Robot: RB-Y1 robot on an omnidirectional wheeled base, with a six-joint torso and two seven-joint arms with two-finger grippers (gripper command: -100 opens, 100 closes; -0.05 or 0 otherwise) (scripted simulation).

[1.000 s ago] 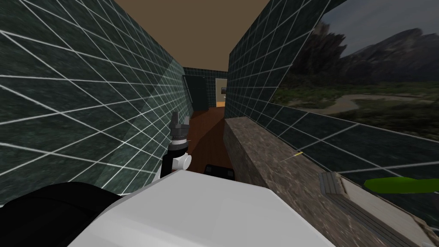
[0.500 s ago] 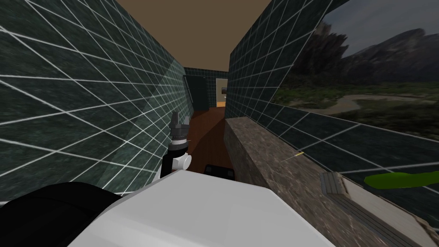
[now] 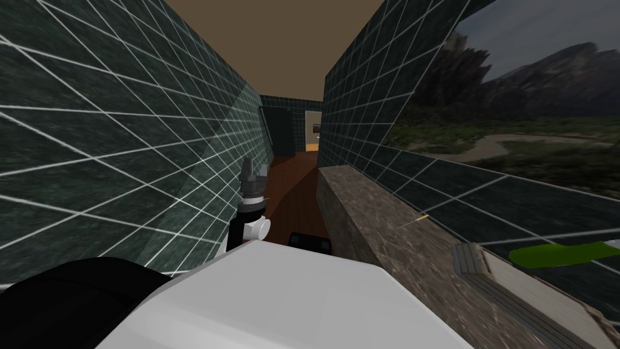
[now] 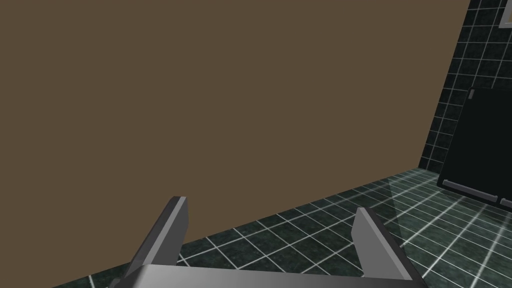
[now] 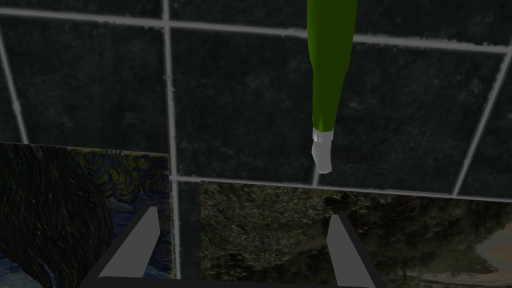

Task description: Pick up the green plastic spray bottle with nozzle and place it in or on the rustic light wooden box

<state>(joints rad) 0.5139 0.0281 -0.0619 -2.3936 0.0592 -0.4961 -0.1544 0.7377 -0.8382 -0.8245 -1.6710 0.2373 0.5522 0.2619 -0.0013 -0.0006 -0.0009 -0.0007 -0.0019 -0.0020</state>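
The green spray bottle [image 3: 557, 255] lies on its side over the far edge of the light wooden box [image 3: 533, 294], at the head view's lower right; whether it rests on the box I cannot tell. In the right wrist view the green bottle [image 5: 327, 60] with its grey nozzle [image 5: 322, 152] hangs ahead of my right gripper [image 5: 243, 215]. That gripper is open, with the bottle beyond its fingertips and apart from them. My left gripper [image 3: 253, 177] is raised beside the left tiled wall, and its fingers stand open on nothing [image 4: 270, 205].
The box sits on a long mottled stone counter [image 3: 375, 224] along the right tiled wall, with a thin yellow stick [image 3: 419, 217] further along it. Dark tiled walls close in on both sides. A strip of brown floor [image 3: 296, 194] runs to a far doorway [image 3: 312, 130].
The green bottle has risen a little, tilted and edged left over the box. My left arm and the head camera have stayed still.
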